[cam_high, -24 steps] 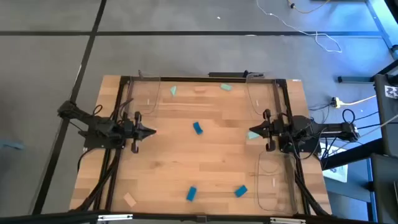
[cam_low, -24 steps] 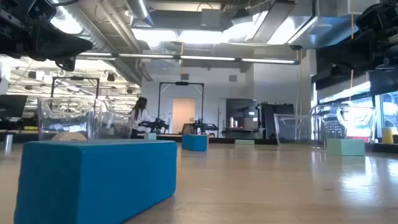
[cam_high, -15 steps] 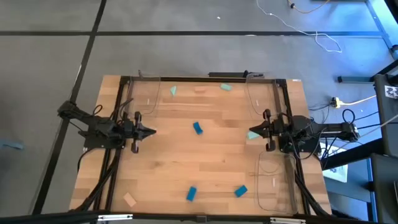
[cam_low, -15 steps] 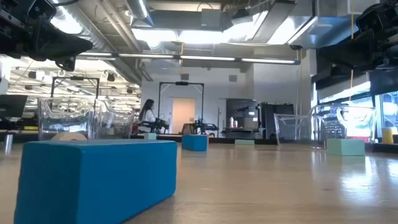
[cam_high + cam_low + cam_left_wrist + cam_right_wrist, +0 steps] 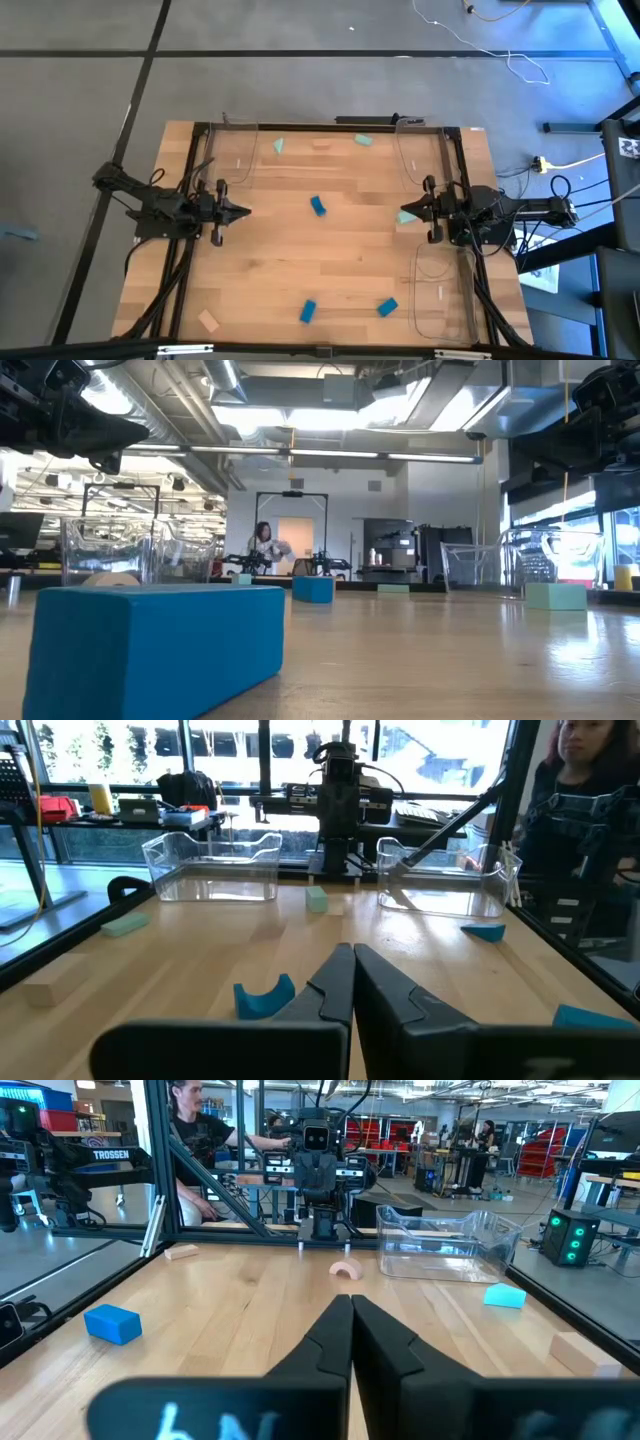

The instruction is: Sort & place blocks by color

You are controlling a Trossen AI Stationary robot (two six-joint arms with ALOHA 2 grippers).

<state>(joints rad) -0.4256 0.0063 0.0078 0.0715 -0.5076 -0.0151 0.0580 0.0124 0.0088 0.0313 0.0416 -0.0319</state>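
On the counter: the wood counter (image 5: 330, 270) holds small blocks, spread well apart; none is sorted into a tray
Left tool: the left tool (image 5: 240, 211) hangs over the left edge, pointing to the middle; it is clenched tight on nothing; its fingers (image 5: 335, 982) press together
Right tool: the right tool (image 5: 405, 215) hangs over the right edge, pointing at the left one; it is clenched too, with nothing in it; its fingers (image 5: 335, 1330) touch
Blue blocks: one blue block (image 5: 318, 206) lies in the middle, between the two tools; a second blue block (image 5: 308, 311) and a third blue block (image 5: 387, 308) lie near the front edge
Mint blocks: a mint wedge (image 5: 279, 146) and a mint block (image 5: 364, 140) lie near the back edge
Tan block: a tan block (image 5: 208, 321) sits at the front left corner
Trays: a clear tray (image 5: 440, 290) rests at the front right; another clear tray (image 5: 230, 155) sits at the back left
Room behind: a person (image 5: 262, 542) stands far off
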